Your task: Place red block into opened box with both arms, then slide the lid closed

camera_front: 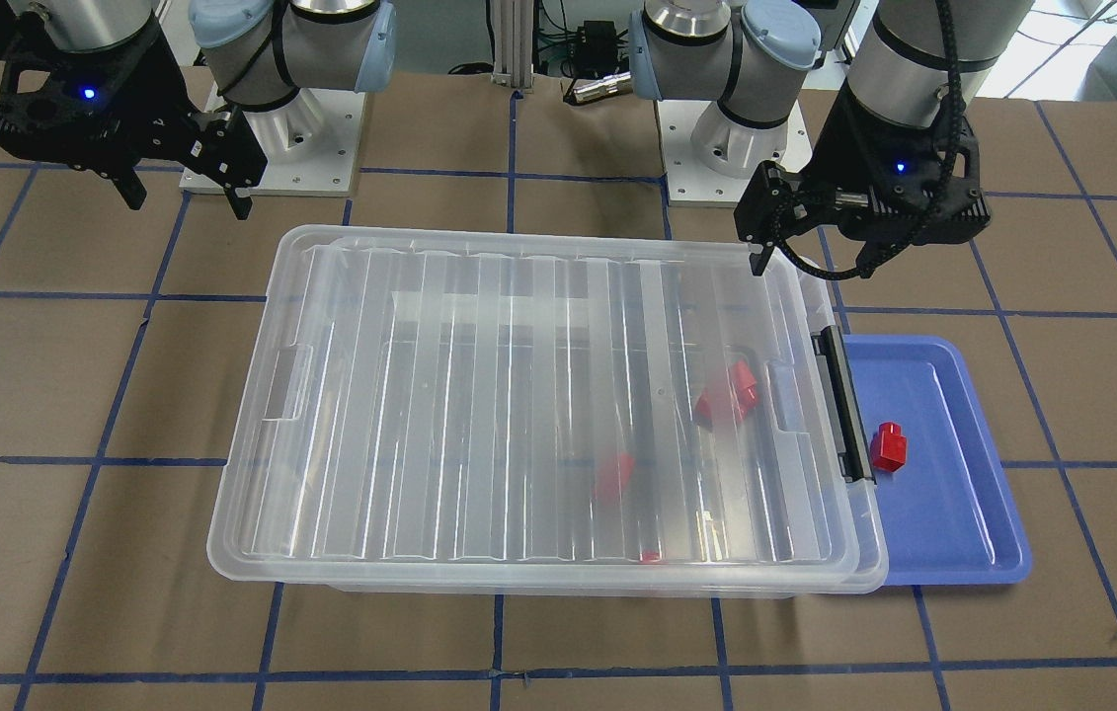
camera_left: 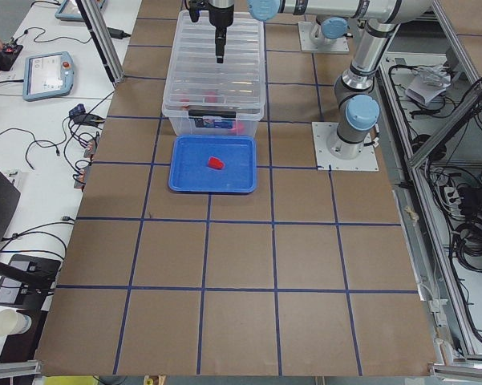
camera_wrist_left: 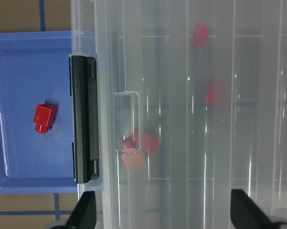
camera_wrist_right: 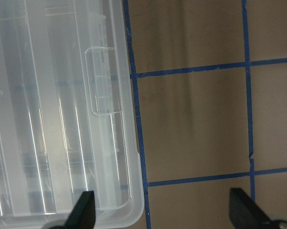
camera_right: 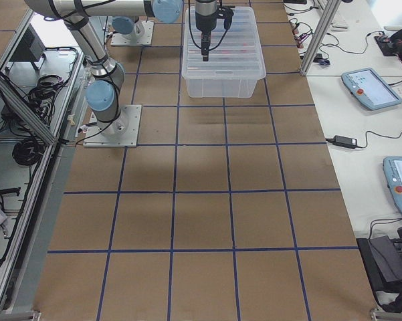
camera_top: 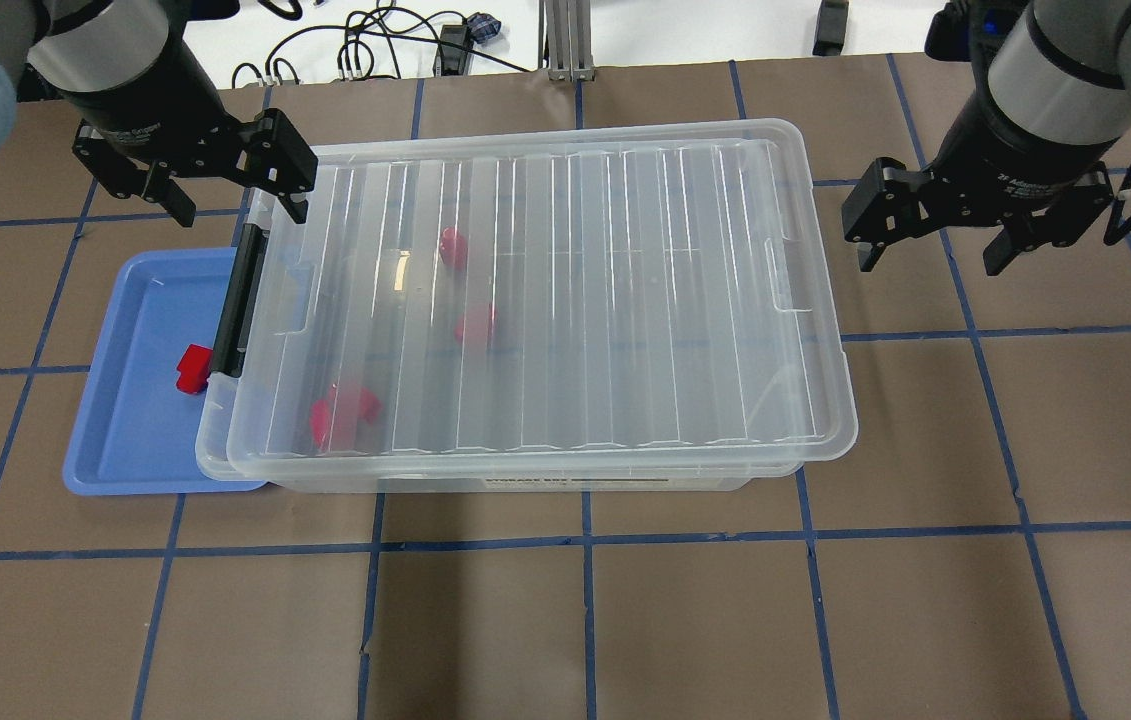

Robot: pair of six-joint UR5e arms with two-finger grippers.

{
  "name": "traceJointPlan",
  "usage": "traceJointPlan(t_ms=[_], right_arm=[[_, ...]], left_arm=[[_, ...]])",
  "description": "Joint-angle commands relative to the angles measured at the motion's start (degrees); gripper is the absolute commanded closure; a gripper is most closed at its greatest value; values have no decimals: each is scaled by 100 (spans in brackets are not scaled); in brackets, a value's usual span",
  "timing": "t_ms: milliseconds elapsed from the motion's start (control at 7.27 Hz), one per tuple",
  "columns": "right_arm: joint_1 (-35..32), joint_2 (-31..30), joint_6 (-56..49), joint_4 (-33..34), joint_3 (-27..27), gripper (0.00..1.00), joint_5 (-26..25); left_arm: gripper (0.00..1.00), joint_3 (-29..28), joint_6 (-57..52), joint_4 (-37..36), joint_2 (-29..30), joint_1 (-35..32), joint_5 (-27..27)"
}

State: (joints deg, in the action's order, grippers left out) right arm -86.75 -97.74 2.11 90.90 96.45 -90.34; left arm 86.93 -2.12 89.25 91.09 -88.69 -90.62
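Observation:
The clear box (camera_top: 625,482) lies mid-table with its ribbed lid (camera_top: 565,300) over it, shifted slightly off the black latch bar (camera_top: 237,298) end. Through the lid I see blurred red blocks (camera_top: 343,415) inside. Another red block (camera_top: 193,368) rests on the blue tray (camera_top: 125,440) beside the latch; it also shows in the left wrist view (camera_wrist_left: 44,117). My left gripper (camera_top: 237,208) hangs open above the latch-end corner, holding nothing. My right gripper (camera_top: 933,258) is open over bare table, just off the box's opposite end.
The blue tray (camera_front: 953,533) is tucked partly under the box's latch end. Both arm bases (camera_front: 272,148) stand behind the box. Cables and a rail post (camera_top: 565,40) lie beyond the far table edge. Brown table with a blue tape grid (camera_top: 585,620) surrounds the box.

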Motion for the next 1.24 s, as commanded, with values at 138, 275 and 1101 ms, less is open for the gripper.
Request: traceJointPlan(t_ms=[138,275,1101], right_arm=[[0,10,-79,6,32,0,-44],[-9,-25,8,6,32,0,25],[44,439,148,398,304,0,34]], left_arm=[[0,-18,-16,5,-4,-8,9],[0,-96,-8,5,13,36,17],[0,-27,-1166,85,496,1255,79]])
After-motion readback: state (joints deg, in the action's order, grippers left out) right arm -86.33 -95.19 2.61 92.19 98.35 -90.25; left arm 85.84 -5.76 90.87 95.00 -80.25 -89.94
